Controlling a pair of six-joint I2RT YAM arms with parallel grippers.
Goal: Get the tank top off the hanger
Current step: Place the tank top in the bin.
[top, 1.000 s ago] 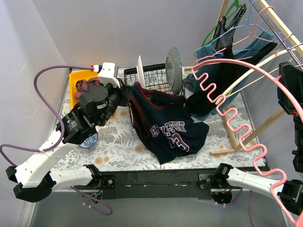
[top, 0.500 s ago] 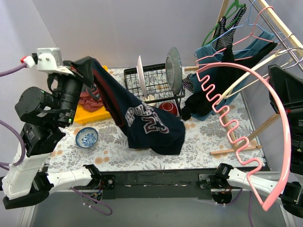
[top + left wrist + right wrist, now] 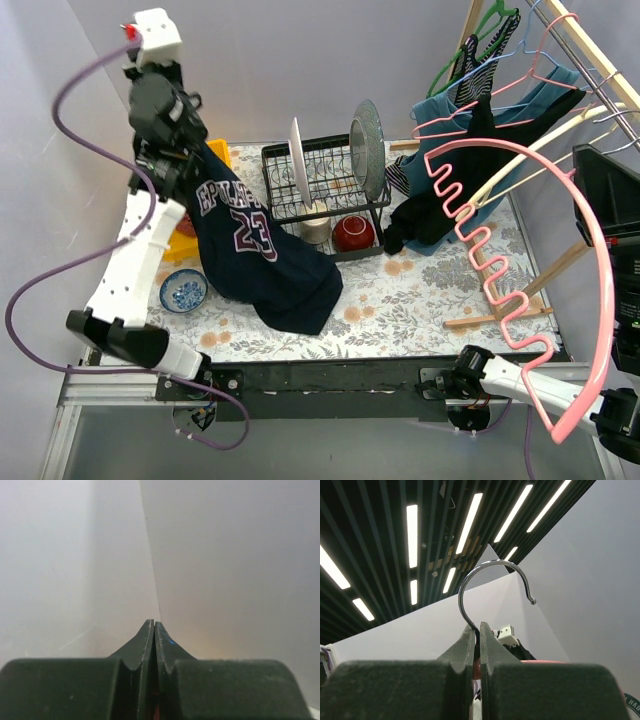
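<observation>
we had left jaws pinched shut on the tank top (image 3: 255,250) over the table's (image 3: 420,300) far-left corner; it hung lengthwise down, well apart from the hanger (image 3: 590,300), right jaws closed on its hook (image 3: 490,572).

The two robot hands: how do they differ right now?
The left gripper is raised at the back left, fingers shut on the navy tank top, which drapes to the table. The right gripper pinches the bare pink hanger by its metal hook. Both are closed.
</observation>
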